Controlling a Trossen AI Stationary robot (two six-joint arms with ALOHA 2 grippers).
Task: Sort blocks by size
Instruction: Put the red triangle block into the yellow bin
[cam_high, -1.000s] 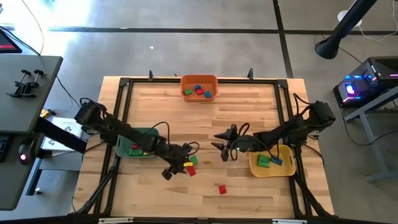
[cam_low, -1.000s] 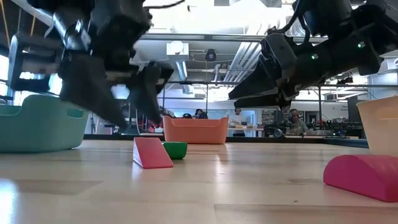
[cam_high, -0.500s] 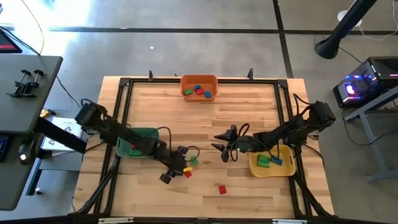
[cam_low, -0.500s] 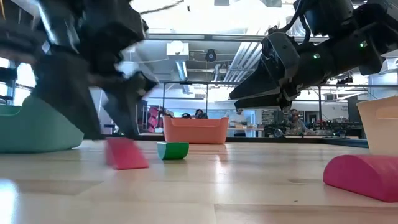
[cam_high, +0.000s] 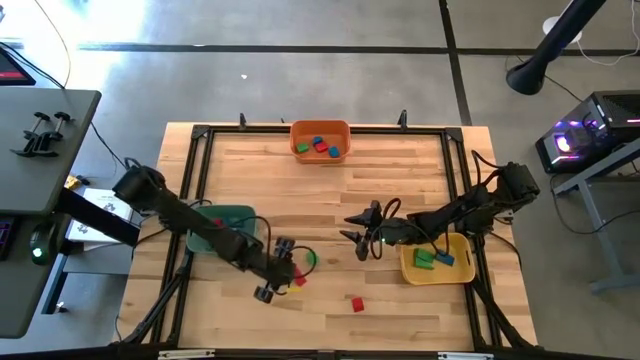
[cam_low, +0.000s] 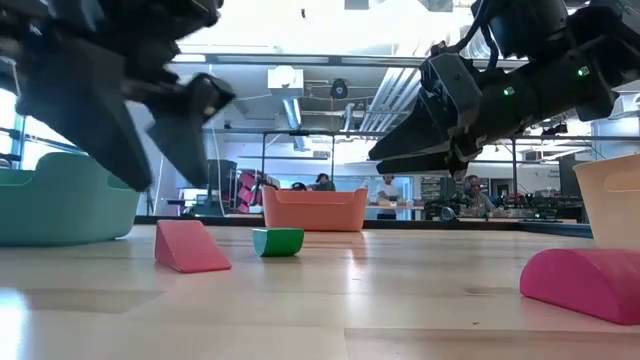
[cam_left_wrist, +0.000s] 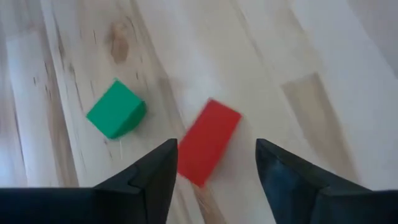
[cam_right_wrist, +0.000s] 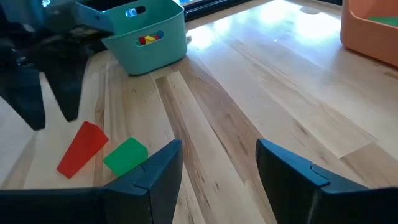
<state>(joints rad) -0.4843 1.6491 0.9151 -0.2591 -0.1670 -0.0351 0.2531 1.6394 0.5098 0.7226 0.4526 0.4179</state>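
Note:
A red wedge-shaped block (cam_high: 298, 280) and a small green block (cam_high: 308, 258) lie flat on the wooden table, near its middle. My left gripper (cam_high: 287, 272) hovers open just above the red block (cam_left_wrist: 208, 142), a finger on either side of it and touching nothing; the green block (cam_left_wrist: 116, 109) lies beside it. A second red block (cam_high: 357, 303), with a rounded top, lies nearer the front edge. My right gripper (cam_high: 356, 240) hangs open over the table's middle, right of both blocks, with nothing in it.
Three bins stand on the table: an orange bin (cam_high: 320, 140) at the far edge with several blocks, a green bin (cam_high: 225, 228) at the left under my left arm, and a yellow bin (cam_high: 437, 262) at the right with blocks. A black frame (cam_high: 300, 130) rims the table.
My left gripper has gone toward the table's near left, risen a little and rolled at the wrist. The red wedge-shaped block has slid a short way toward the table's left with it and now lies free on the wood. The green block has stayed in place.

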